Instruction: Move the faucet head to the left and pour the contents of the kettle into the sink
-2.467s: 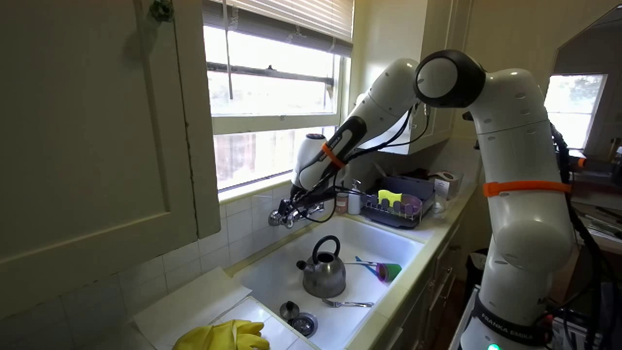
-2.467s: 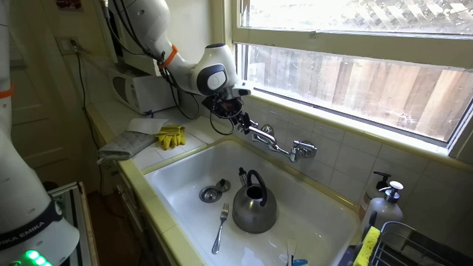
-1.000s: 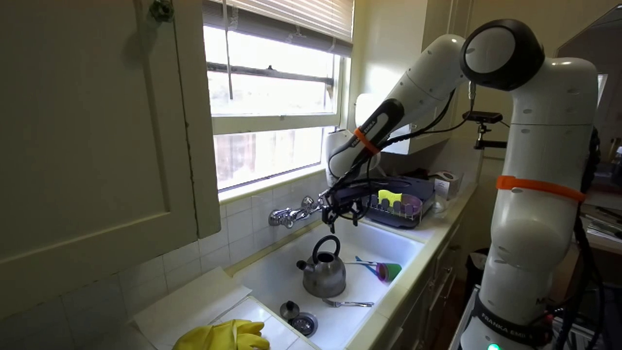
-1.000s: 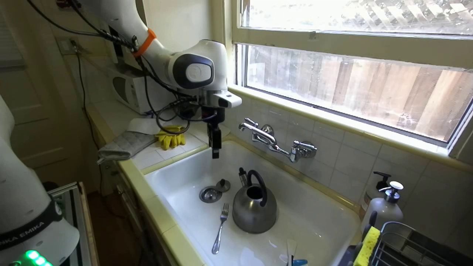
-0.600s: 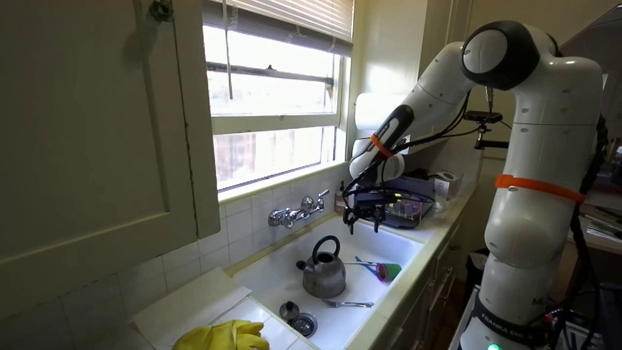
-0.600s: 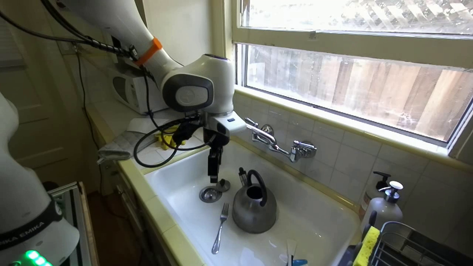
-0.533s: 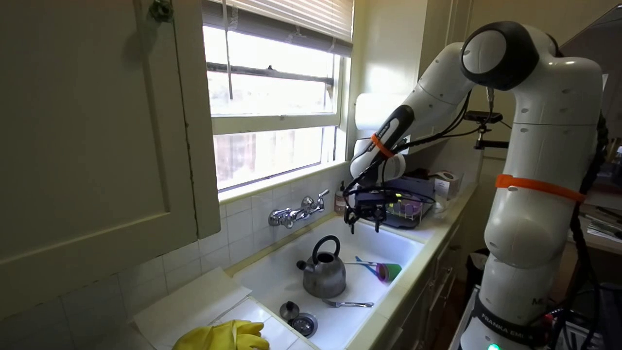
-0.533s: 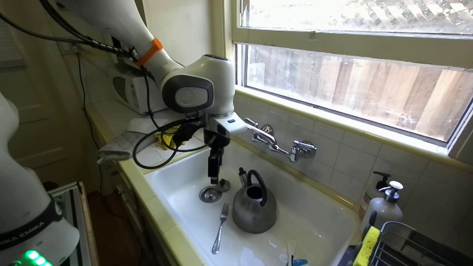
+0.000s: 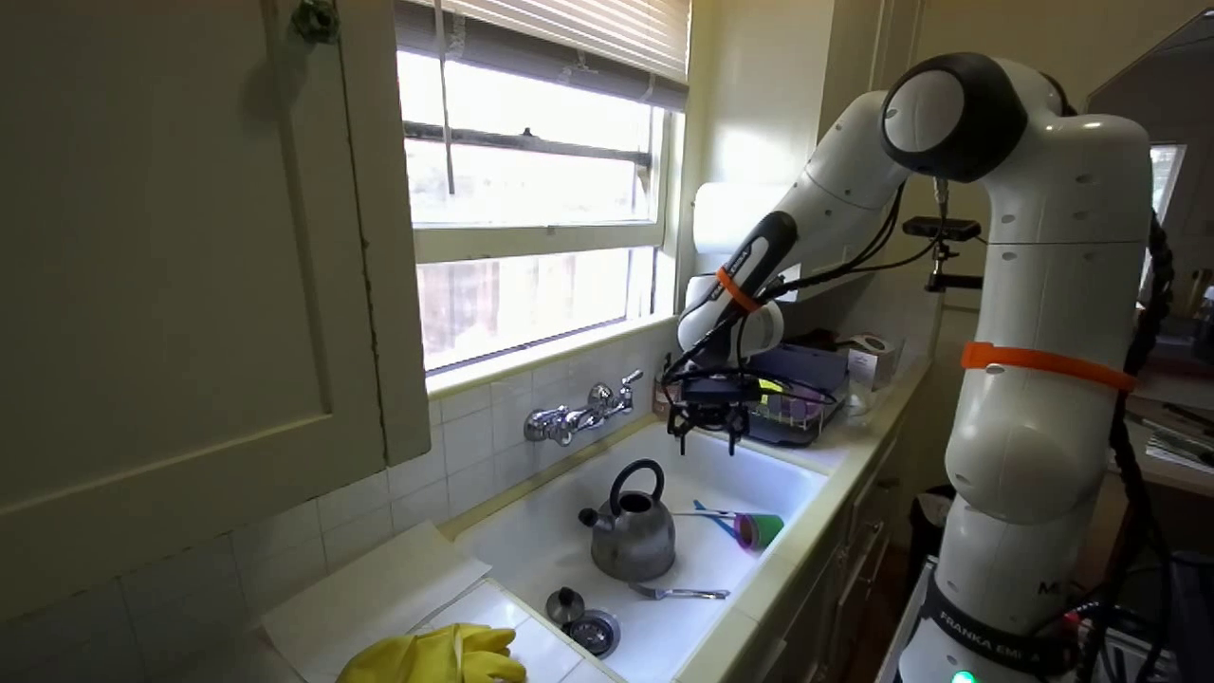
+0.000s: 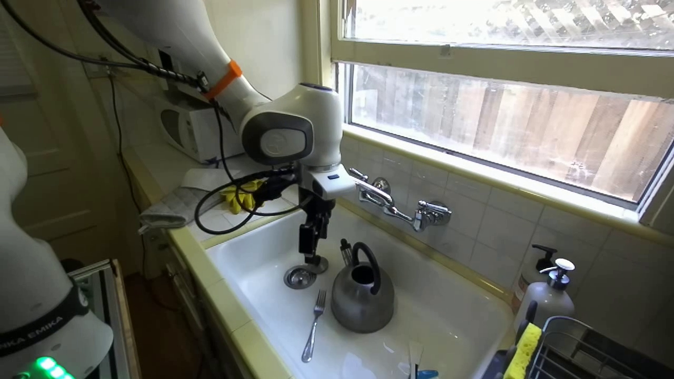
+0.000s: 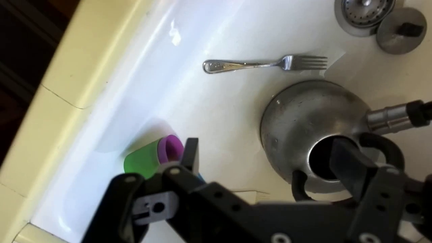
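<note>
The grey metal kettle [image 9: 634, 545] stands upright in the white sink [image 10: 447, 300], its top opening uncovered and its dark handle arched over it. It also shows in the wrist view [image 11: 300, 114], spout toward the right edge. The chrome faucet head [image 10: 387, 204] is on the tiled wall, its spout swung toward the left in that exterior view, the tip hidden behind my wrist. My gripper [image 9: 707, 449] is open and empty above the sink, apart from kettle and faucet. In the wrist view its fingers [image 11: 265, 148] are wide apart, one overlapping the kettle's opening from above.
A fork [image 11: 243, 65] lies beside the kettle. A green and purple cup [image 11: 143, 160] lies on its side. A small metal lid [image 11: 401, 32] lies by the drain [image 11: 366, 10]. A dish rack [image 9: 787, 417], soap bottles [image 10: 547, 300] and yellow gloves [image 9: 432, 655] are around the sink.
The gripper was at the faucet spout's end 2.5 s ago. It has since moved away from the wall and down over the sink, and shifted slightly in the last half second. Kettle unmoved.
</note>
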Action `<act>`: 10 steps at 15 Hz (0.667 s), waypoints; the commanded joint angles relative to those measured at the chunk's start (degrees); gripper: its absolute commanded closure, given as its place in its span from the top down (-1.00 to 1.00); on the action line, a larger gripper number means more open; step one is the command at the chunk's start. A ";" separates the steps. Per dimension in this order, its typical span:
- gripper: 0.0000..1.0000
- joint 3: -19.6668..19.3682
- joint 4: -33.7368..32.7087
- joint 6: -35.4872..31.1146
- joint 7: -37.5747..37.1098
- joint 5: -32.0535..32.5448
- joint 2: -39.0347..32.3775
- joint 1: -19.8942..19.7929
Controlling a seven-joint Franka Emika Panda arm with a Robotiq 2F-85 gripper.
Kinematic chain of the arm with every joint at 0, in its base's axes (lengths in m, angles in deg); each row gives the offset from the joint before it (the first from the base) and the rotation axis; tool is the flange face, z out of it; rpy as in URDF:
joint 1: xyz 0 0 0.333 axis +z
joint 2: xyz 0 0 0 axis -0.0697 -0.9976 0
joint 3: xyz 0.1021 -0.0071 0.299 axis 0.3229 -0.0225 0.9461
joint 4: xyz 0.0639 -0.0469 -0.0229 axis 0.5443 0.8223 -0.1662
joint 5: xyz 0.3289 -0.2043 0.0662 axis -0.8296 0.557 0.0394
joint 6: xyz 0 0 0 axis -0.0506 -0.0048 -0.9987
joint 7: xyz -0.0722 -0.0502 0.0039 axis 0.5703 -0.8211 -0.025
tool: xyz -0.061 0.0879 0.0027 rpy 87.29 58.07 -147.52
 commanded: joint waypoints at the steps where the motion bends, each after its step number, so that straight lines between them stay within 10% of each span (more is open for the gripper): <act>1: 1.00 -0.30 -6.28 -4.23 -6.41 -5.55 -8.28 0.25; 10: 1.00 -0.90 -17.02 -10.20 -17.10 -14.24 -20.08 1.57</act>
